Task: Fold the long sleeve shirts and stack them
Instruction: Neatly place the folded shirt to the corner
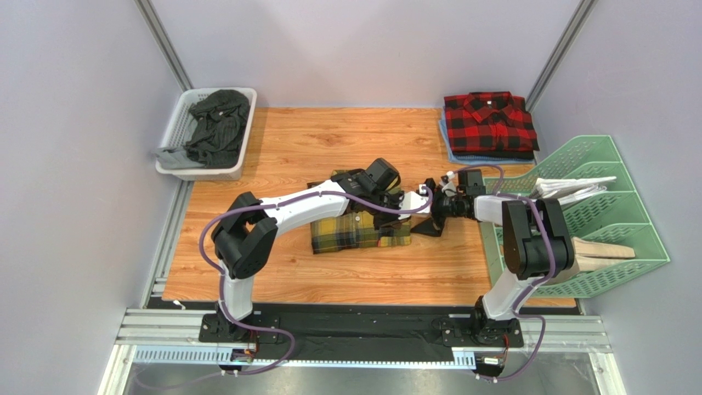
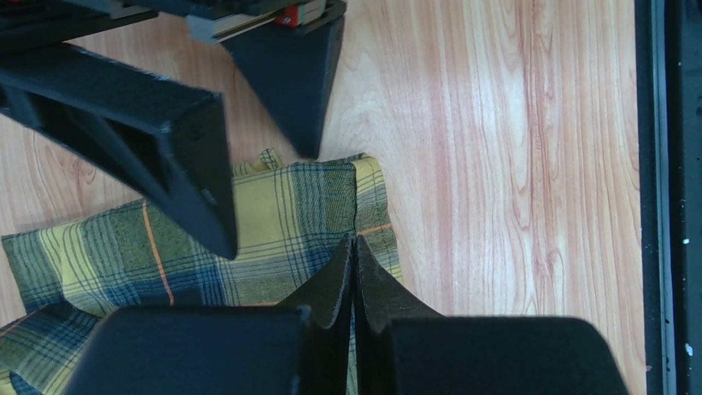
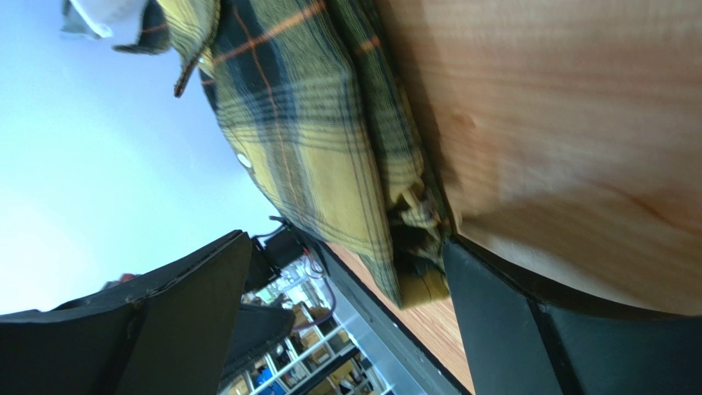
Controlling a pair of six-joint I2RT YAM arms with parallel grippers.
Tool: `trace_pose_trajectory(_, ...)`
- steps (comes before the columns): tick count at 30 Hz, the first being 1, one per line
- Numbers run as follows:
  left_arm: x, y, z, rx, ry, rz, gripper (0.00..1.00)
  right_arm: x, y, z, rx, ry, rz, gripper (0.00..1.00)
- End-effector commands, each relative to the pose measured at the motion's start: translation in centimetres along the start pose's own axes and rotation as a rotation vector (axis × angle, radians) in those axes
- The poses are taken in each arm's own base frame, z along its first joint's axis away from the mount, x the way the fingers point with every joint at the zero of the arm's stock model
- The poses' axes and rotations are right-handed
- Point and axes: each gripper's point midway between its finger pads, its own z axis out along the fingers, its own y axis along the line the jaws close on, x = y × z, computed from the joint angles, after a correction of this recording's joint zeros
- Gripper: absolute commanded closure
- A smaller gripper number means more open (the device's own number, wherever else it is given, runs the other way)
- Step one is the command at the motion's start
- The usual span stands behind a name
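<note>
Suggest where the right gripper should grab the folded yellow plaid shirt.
The yellow plaid shirt: grip the layered edge facing the right arm, coming low from that side along the table; folds stack there into one pinchable bundle, sitting inside the open right gripper.

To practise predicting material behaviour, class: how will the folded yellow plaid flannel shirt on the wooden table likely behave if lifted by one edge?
The yellow plaid flannel shirt is soft cloth, so it would probably droop and unfold rather than stay flat. Its layers look loose at the edge, so a pinch may catch only some.
</note>
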Motion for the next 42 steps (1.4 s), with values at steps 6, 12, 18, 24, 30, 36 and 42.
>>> trace_pose_trajectory(6, -1.6, 0.3, -1.3, -0.009, -0.053, 0.016, 0.97, -1.3, 0.3, 2.2, 0.012, 0.011, -0.015, 0.07)
trace_pose_trajectory(12, 2.1, 1.5, 1.8, -0.115, 0.079, 0.068, 0.66, -1.2, 0.6, -0.7, 0.056, -0.008, -0.011, 0.08)
trace_pose_trajectory(18, 4.0, -0.6, 3.7, -0.031, 0.169, 0.061, 0.43, 0.7, -0.6, -1.0, 0.088, 0.040, -0.002, 0.09)
trace_pose_trajectory(24, 7.2, -1.2, 5.9, 0.016, 0.276, 0.037, 0.43, 0.4, -0.5, -1.2, 0.090, 0.034, -0.020, 0.09)
trace_pose_trajectory(30, 7.8, -1.7, 6.2, 0.054, 0.274, 0.015, 0.95, 0.4, -1.0, -1.1, 0.101, 0.038, -0.023, 0.08)
trace_pose_trajectory(36, 3.4, -0.8, 2.8, 0.046, 0.126, -0.011, 1.00, -0.3, -2.1, 0.2, 0.099, 0.043, -0.021, 0.07)
trace_pose_trajectory(42, 0.9, -0.7, 0.6, 0.039, 0.057, -0.005, 1.00, -0.8, -1.1, 2.1, 0.047, 0.046, -0.040, 0.05)
